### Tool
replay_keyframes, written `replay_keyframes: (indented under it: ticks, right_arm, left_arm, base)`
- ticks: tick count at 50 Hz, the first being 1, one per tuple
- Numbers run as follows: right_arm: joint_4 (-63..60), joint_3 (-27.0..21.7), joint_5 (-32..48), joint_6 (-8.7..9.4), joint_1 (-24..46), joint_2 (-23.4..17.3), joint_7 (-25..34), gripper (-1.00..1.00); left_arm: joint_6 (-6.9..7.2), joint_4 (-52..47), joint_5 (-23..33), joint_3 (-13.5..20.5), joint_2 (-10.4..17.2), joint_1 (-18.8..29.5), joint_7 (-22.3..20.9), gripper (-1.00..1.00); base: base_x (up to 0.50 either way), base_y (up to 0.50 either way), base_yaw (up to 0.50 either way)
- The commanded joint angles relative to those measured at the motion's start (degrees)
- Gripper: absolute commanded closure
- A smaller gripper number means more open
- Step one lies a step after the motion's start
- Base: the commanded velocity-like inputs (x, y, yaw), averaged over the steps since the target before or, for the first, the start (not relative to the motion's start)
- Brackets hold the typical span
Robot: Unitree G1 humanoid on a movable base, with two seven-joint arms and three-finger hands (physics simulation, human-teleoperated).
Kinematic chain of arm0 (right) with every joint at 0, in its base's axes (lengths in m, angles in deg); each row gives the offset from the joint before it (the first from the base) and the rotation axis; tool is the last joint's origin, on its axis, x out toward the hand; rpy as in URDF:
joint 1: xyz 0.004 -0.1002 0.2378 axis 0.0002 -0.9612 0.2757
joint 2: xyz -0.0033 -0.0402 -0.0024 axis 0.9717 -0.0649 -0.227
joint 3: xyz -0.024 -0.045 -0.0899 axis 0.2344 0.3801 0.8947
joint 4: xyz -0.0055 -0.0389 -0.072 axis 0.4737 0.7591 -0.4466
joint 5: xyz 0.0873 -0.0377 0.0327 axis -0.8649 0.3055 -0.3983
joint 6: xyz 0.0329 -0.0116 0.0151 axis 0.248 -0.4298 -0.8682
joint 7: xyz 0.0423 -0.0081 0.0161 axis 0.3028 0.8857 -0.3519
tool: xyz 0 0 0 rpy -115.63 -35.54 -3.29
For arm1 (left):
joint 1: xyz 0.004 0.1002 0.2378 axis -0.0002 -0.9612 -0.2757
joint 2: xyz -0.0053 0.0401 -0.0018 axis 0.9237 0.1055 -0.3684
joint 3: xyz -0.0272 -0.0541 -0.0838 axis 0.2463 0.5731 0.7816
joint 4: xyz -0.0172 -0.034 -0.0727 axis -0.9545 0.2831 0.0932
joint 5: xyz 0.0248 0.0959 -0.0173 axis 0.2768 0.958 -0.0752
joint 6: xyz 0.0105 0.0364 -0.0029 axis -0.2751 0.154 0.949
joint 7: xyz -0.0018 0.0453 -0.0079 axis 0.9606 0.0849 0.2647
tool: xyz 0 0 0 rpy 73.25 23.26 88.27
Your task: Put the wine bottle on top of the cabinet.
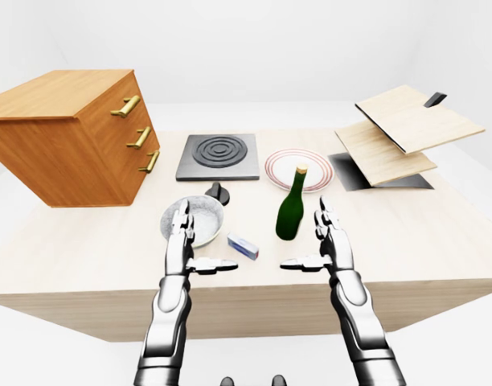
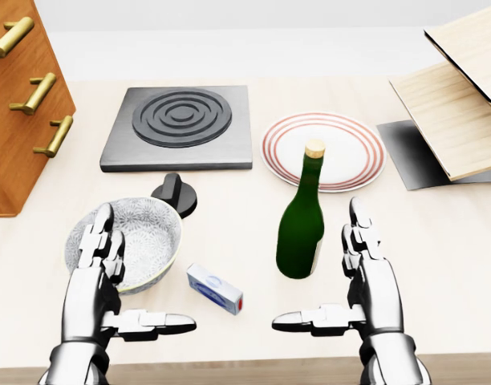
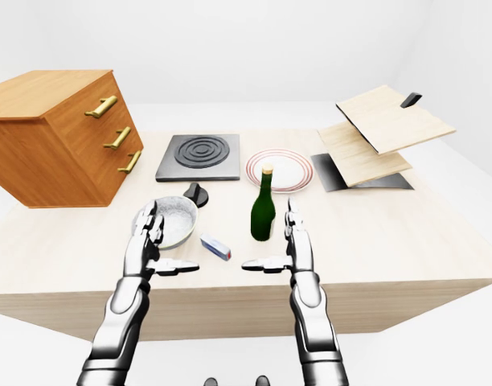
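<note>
A green wine bottle [image 2: 302, 228] with a tan cork stands upright on the light wooden table [image 1: 439, 233], just below a red-rimmed plate [image 2: 324, 150]. The wooden cabinet [image 1: 65, 137] with three brass handles sits at the table's left; its flat top is bare. My right hand [image 2: 342, 281] is open, fingers upright and thumb pointing left, a little right of and below the bottle, not touching it. My left hand [image 2: 121, 285] is open too, held over the near rim of a patterned bowl [image 2: 137, 241].
A black hob plate [image 2: 180, 126] lies left of the plate, with a black knob [image 2: 176, 194] below it. A small blue-and-white box [image 2: 215, 289] lies between my hands. Tilted wooden boards [image 1: 403, 129] over a dark mat stand at the right.
</note>
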Motion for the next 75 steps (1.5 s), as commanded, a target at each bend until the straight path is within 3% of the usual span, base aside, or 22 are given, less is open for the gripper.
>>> replay_keyframes:
  ticks: [1,3,4,18,26,37,40,45,48,51,54,57,61,64,75]
  right_arm:
    - [-7.2,-0.7,-0.9,5.35,-2.1,-0.6,1.4,-1.00]
    - [-9.7,-1.2,-0.5,7.22,-1.9,-0.5,1.6,-1.00]
    - [-10.4,-1.3,-0.3,7.22,-1.9,-0.4,1.8,-1.00]
    - [-28.0,-3.0,0.4,7.22,-0.6,-0.8,2.6,-1.00]
    - [-42.0,-4.5,1.0,7.22,2.5,-1.5,2.4,-1.00]
    - [-57.8,-9.2,-1.0,7.22,9.5,-4.4,2.2,-1.00]
    - [-60.8,-10.1,-1.8,7.22,11.0,-5.3,1.8,-1.00]
    - [-63.7,-12.6,-5.7,7.22,14.8,-7.8,0.0,-1.00]
    - [-63.7,-14.0,-12.4,7.22,15.3,-11.8,-4.7,-1.00]
    - [-63.7,-15.5,-27.7,7.22,14.1,-19.5,-16.2,-1.00]
    - [-63.7,-15.8,-43.6,7.22,11.6,-29.9,-29.2,-1.00]
    - [-63.7,-15.3,-51.2,7.22,11.3,-36.0,-30.4,-1.00]
    - [-63.7,-15.1,-51.1,7.22,11.0,-35.4,-30.4,-1.00]
    - [-63.7,-15.5,-50.3,7.22,10.4,-34.7,-30.4,-1.00]
    - [-63.7,-16.1,-47.8,7.22,8.6,-33.2,-30.4,-1.00]
  left_arm:
    - [4.73,-7.1,-0.9,0.8,1.5,-2.3,-1.8,-1.00]
    - [6.86,-9.4,-0.8,1.3,1.3,-2.2,-2.0,-1.00]
    - [7.26,-9.9,-0.7,1.4,1.2,-2.1,-2.2,-1.00]
    - [7.26,-30.3,-1.8,3.0,1.3,-2.4,-3.4,-1.00]
    - [7.26,-45.6,-3.4,5.0,2.2,0.3,-3.4,-1.00]
    - [7.26,-63.5,-13.8,14.2,6.0,11.8,0.8,-1.00]
    - [7.26,-64.2,-19.5,15.8,8.8,13.2,4.7,-1.00]
    - [7.26,-64.2,-42.9,20.0,21.2,13.9,21.7,-1.00]
    - [7.26,-64.2,-51.4,21.1,26.8,12.8,28.6,-1.00]
    - [7.26,-64.2,-55.6,22.2,29.3,12.9,29.8,-1.00]
    - [7.26,-64.2,-61.6,23.8,33.2,12.9,29.8,-1.00]
    - [7.26,-64.2,-66.7,25.1,37.3,12.2,29.8,-1.00]
    - [7.26,-64.2,-69.7,25.1,41.6,10.2,29.8,-1.00]
    - [7.26,-64.2,-70.9,25.2,43.2,9.6,29.8,-1.00]
    - [7.26,-64.2,-66.4,22.6,40.2,9.2,29.8,-1.00]
  base:
    - [0.00,0.00,0.00]
    - [0.00,0.00,0.00]
    - [0.00,0.00,0.00]
    - [0.00,0.00,0.00]
    - [0.00,0.00,0.00]
    - [0.00,0.00,0.00]
    - [0.00,0.00,0.00]
    - [0.00,0.00,0.00]
    - [0.00,0.00,0.00]
    - [0.05,0.00,0.00]
    - [0.39,0.00,0.00]
    - [0.50,0.00,0.00]
    - [0.50,0.00,0.00]
    - [0.50,0.00,0.00]
    - [0.50,0.00,0.00]
